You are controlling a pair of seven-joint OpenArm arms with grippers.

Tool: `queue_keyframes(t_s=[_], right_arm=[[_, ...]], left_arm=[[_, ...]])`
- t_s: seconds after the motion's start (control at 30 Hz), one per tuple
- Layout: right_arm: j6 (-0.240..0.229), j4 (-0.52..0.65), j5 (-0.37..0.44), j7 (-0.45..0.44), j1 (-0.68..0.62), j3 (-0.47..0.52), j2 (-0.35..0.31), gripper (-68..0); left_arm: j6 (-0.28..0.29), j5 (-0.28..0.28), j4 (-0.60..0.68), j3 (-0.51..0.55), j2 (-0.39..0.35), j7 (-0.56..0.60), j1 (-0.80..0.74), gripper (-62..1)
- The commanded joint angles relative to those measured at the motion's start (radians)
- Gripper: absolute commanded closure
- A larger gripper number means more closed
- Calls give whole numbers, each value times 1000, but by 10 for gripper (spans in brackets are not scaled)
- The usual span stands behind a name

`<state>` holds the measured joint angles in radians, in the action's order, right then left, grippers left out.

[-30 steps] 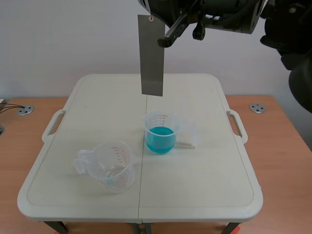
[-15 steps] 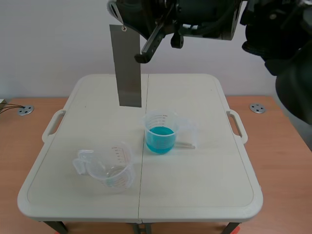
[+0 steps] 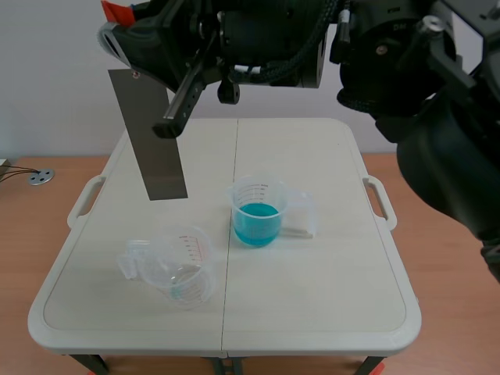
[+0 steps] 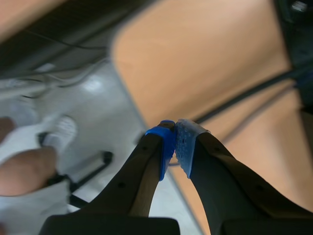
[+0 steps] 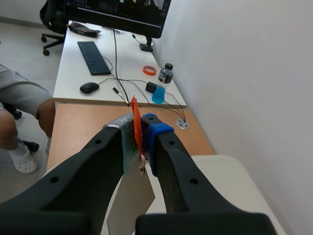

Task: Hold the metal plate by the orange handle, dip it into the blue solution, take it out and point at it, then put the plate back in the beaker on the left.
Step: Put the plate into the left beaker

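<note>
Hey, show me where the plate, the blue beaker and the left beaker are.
plate point(image 3: 150, 148), scene view, middle of its grey face.
blue beaker point(image 3: 256, 222), scene view, lower wall, where it shows blue.
left beaker point(image 3: 186, 269), scene view, clear front wall.
</note>
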<state>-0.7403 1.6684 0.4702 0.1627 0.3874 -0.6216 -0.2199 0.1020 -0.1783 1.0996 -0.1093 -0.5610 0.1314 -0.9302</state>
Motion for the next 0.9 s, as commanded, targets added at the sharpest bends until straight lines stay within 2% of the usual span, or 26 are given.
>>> queue_keyframes(t_s=[0.0,0.23,0.4,0.6,0.87], right_arm=[[-5,21,9,-10,23,-8,15,-15],[8,21,9,4,22,-63,31,-15],[52,21,9,4,4,-74,32,-15],[53,21,8,5,-34,-74,32,-15],[78,21,5,8,-74,-74,32,-15]], left_arm=[[-1,9,1,-5,21,7,3,-27],[-2,68,-22,-27,97,6,3,-27],[-2,68,-22,-27,100,6,3,-27],[-2,68,-22,-27,100,0,3,-27],[-2,68,-22,-27,100,-1,3,-27]])
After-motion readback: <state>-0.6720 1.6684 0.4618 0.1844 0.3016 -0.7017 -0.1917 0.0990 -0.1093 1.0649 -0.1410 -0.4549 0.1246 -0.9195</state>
